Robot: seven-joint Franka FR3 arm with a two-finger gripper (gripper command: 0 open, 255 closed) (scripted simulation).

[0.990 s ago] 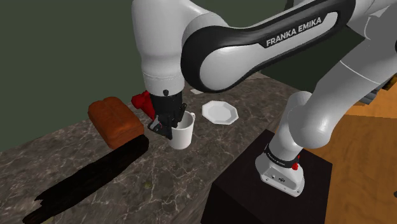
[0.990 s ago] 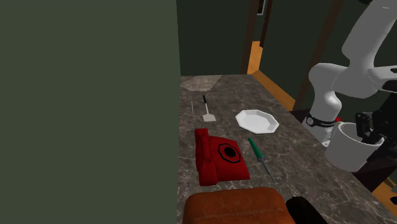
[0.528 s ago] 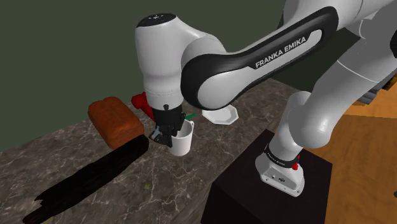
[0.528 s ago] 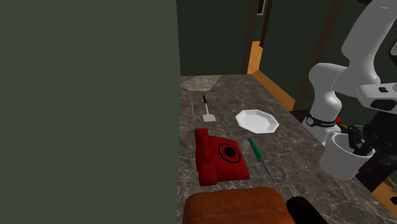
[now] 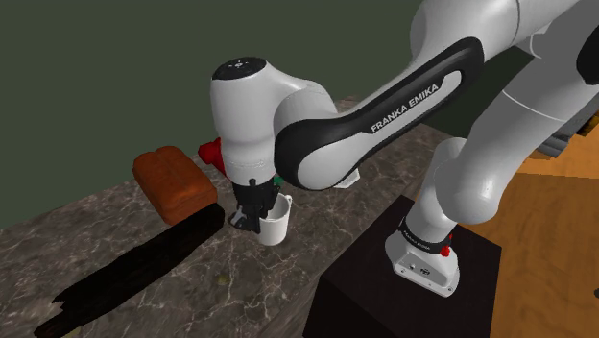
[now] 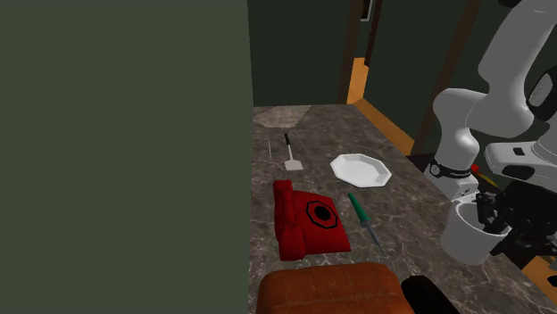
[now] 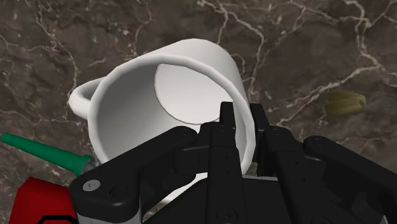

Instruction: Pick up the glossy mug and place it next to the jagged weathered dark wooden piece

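A glossy white mug (image 5: 275,220) (image 6: 469,235) (image 7: 172,89) hangs tilted, low over the marble top. My black gripper (image 5: 252,208) (image 6: 490,212) (image 7: 243,125) is shut on its rim wall, one finger inside and one outside. Whether the mug's base touches the surface I cannot tell. The jagged dark wooden piece (image 5: 134,272) (image 6: 430,299) lies just to the shoulder view's left of the mug, a short gap away.
A reddish-brown loaf-shaped block (image 5: 174,180) (image 6: 335,288) sits behind the wood. A red telephone (image 6: 308,218) (image 5: 211,151), a green screwdriver (image 6: 366,220) (image 7: 44,151), a white plate (image 6: 360,169) and a small spatula (image 6: 291,153) lie further along. The stand (image 5: 413,283) borders the counter edge.
The gripper has carried the mug down and toward the dark wooden piece; the arm's elbow has dropped, now hiding the plate in the shoulder view.
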